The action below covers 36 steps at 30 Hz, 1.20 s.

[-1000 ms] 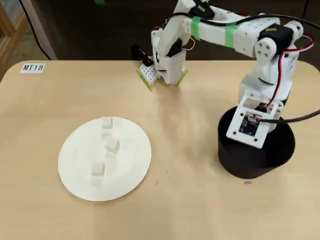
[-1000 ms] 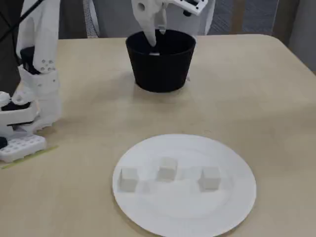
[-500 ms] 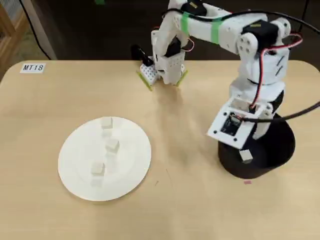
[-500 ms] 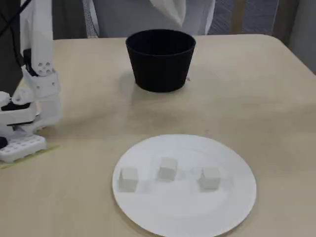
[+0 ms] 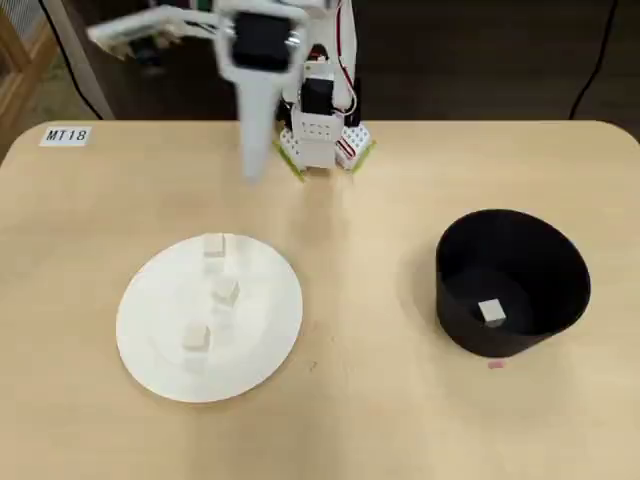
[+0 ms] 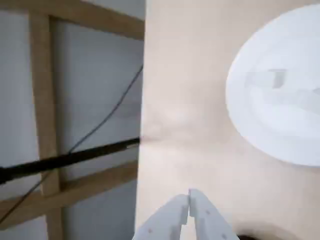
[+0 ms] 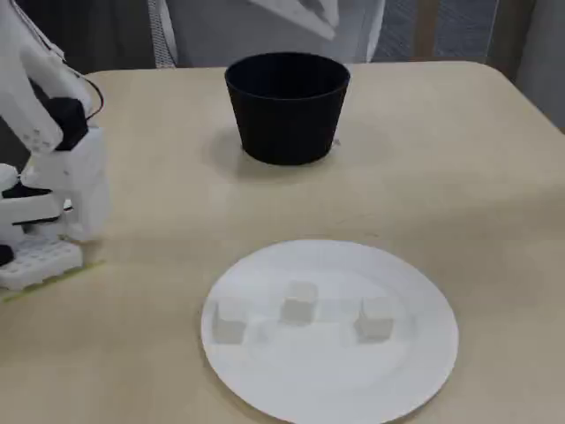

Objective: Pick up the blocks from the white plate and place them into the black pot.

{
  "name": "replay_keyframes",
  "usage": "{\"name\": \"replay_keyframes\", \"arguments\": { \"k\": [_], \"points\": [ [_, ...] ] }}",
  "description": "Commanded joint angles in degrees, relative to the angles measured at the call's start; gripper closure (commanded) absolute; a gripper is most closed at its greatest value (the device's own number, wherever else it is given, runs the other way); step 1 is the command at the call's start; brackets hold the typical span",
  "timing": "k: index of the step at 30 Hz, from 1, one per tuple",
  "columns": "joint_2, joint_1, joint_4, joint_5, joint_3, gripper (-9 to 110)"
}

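The white plate [image 5: 262, 340] lies left of centre in the overhead view with three off-white blocks on it: one at the far rim [image 5: 214, 244], one in the middle [image 5: 226, 292], one nearer [image 5: 196, 337]. The fixed view shows them in a row [image 7: 298, 302] on the plate [image 7: 327, 380]. The black pot [image 5: 555, 290] stands at the right with a fourth block [image 5: 491, 312] inside; in the fixed view the pot [image 7: 287, 115] hides it. My gripper [image 6: 189, 196] is shut and empty, raised above the table beyond the plate [image 6: 270, 125], blurred in the overhead view [image 5: 251, 170].
A second arm's gripper [image 5: 318, 130] sits at the table's far edge in the overhead view, and at the left in the fixed view [image 7: 53, 203]. A label reading MT18 [image 5: 66, 135] is at the far left corner. A table edge and wooden frame [image 6: 42, 125] show in the wrist view.
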Motion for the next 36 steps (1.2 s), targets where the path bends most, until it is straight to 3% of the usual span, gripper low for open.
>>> {"name": "replay_keyframes", "arguments": {
  "k": [1,10,19,28,33,36],
  "points": [
    [-1.49,2.55,-9.32,-1.93,12.22,104],
    [-13.62,10.28,-2.46,-10.2,5.8,104],
    [-26.54,12.66,-3.25,-17.31,1.41,104],
    [-40.43,11.78,-1.14,-13.97,-8.0,103],
    [-42.19,11.87,-2.11,-14.41,-8.88,76],
    [-42.45,12.57,-3.43,-13.45,-9.23,70]
  ]
}}
